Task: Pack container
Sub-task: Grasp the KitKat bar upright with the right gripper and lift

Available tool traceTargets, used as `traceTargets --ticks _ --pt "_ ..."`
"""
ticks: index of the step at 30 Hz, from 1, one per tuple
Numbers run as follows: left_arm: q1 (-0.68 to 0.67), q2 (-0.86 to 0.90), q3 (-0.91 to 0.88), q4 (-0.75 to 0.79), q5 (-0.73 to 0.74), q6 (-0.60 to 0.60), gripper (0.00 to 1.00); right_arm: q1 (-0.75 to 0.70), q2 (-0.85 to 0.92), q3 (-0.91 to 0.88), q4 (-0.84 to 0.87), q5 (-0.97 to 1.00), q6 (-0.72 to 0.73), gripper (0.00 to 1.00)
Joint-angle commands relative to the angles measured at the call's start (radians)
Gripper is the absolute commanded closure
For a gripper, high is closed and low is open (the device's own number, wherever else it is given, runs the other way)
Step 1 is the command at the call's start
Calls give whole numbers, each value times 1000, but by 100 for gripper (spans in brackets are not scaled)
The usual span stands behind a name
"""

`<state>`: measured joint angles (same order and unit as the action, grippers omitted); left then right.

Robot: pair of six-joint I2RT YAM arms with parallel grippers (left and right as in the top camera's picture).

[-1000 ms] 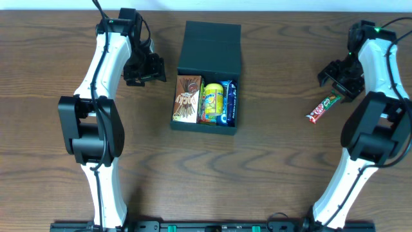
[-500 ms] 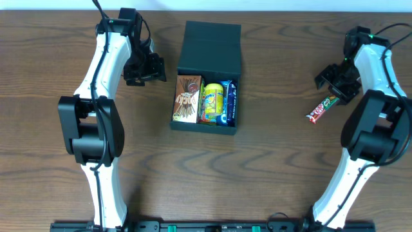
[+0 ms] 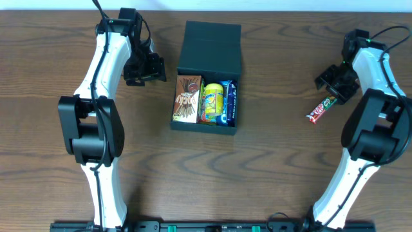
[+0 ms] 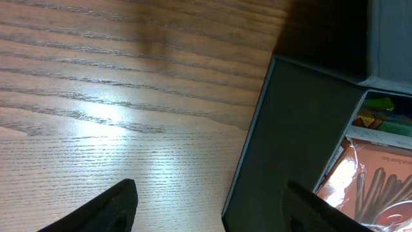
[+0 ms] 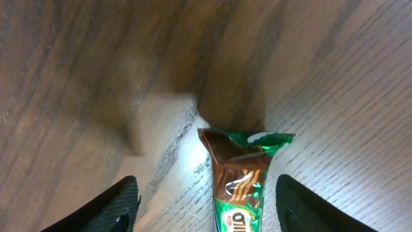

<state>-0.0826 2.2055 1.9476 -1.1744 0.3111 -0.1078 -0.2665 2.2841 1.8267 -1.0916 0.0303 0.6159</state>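
The container [image 3: 207, 48] is a dark box in the middle of the table, its flap lid folded back. Inside lie a brown stick-biscuit packet [image 3: 187, 98], a yellow packet [image 3: 212, 102] and a blue packet [image 3: 230, 102]. My left gripper [image 3: 143, 69] hovers open just left of the box. In the left wrist view the box's dark wall [image 4: 290, 142] runs between the fingertips [image 4: 119, 206]. A green and red snack bar [image 3: 320, 109] lies on the table at the right. My right gripper [image 5: 209, 212] is open astride the bar's green end [image 5: 241, 187], with gaps on both sides.
Both white arms reach in from the near edge, one on each side. Bare wood table [image 3: 270, 161] surrounds the box. The brown packet [image 4: 370, 193] shows at the left wrist view's right edge.
My right gripper has shifted a little toward the near left over the bar's green end. The left arm and the box have not moved.
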Motion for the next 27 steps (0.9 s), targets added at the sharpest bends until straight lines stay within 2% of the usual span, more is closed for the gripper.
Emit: traceTargets --ticks 1,10,18,27 --pt "-3 -14 19 -3 0 -4 27 -17 -8 -24 10 -16 -16 32" --pt "-3 -14 19 -3 0 -5 27 -29 -8 -56 38 -43 -57 31" --pt "-3 -14 19 -5 0 -5 27 -29 -8 -56 60 -42 -83 56" --pt "-3 -14 19 -8 0 -5 27 -29 -8 -56 62 -42 -102 71"
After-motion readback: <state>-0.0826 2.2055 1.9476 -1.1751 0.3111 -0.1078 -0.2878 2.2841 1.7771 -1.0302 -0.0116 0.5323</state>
